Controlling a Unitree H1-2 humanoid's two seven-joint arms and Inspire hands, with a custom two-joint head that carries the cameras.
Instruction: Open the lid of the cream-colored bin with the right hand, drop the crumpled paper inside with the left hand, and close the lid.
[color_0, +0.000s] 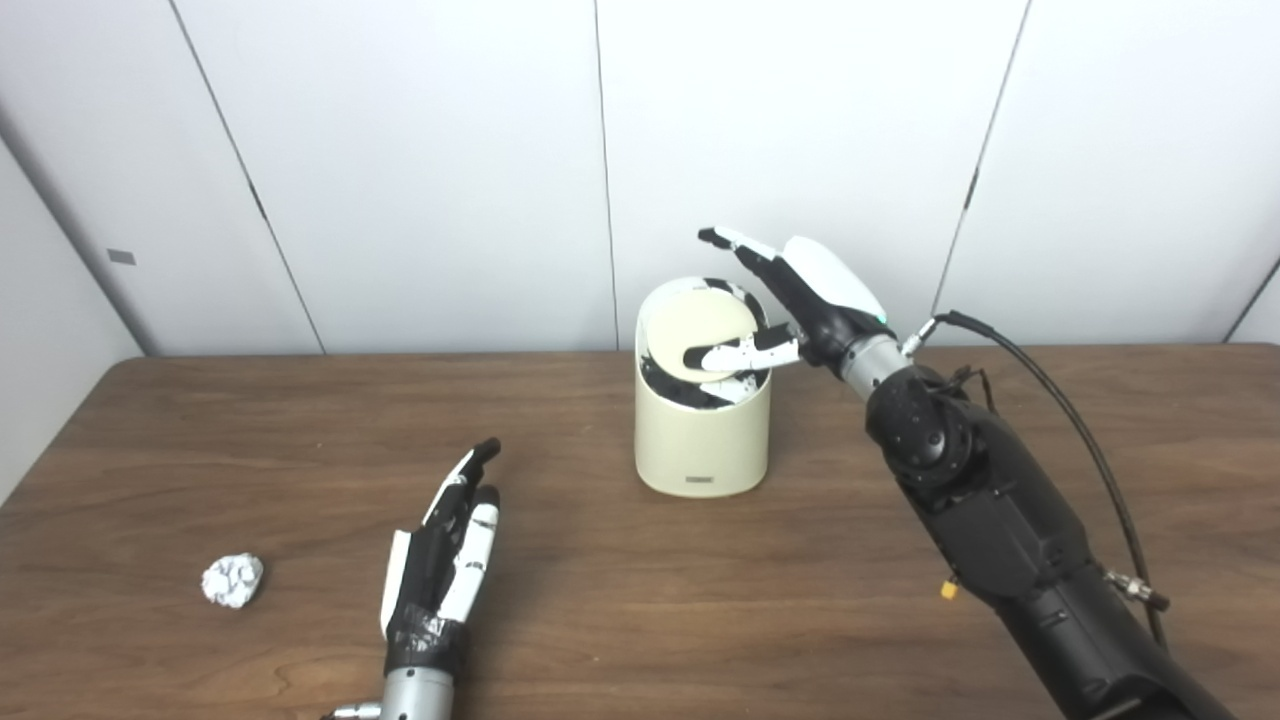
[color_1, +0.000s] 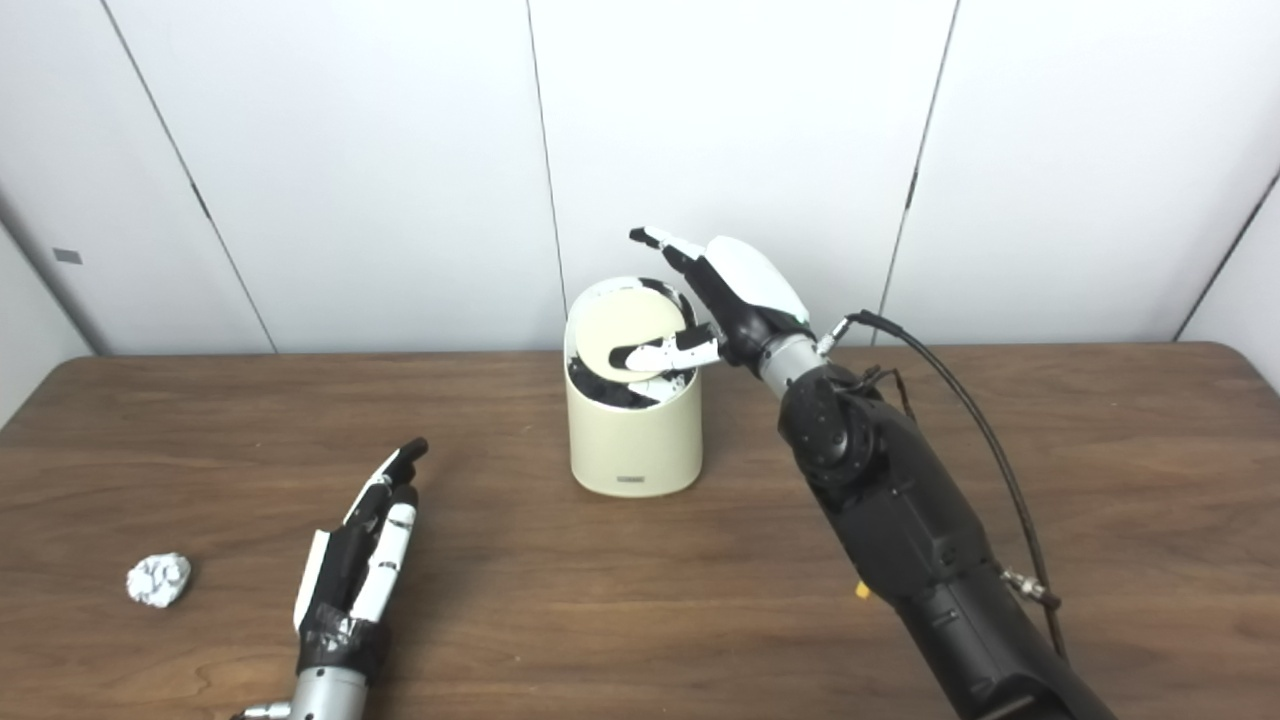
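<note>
The cream-colored bin (color_0: 700, 440) stands upright at the middle of the table. Its round lid (color_0: 690, 325) is tilted, and the dark inside shows below it. My right hand (color_0: 800, 300) is at the bin's top right, with the thumb lying on the lid and other fingers curled at the lid's edge and under it; one finger points up and left. The crumpled paper (color_0: 232, 580), a small white ball, lies on the table at the near left. My left hand (color_0: 445, 560) rests open to the right of the paper, apart from it and holding nothing.
The brown wooden table (color_0: 900, 650) runs back to a white panelled wall just behind the bin. A black cable (color_0: 1060, 400) loops from my right wrist along the forearm. Bare tabletop lies between the paper, my left hand and the bin.
</note>
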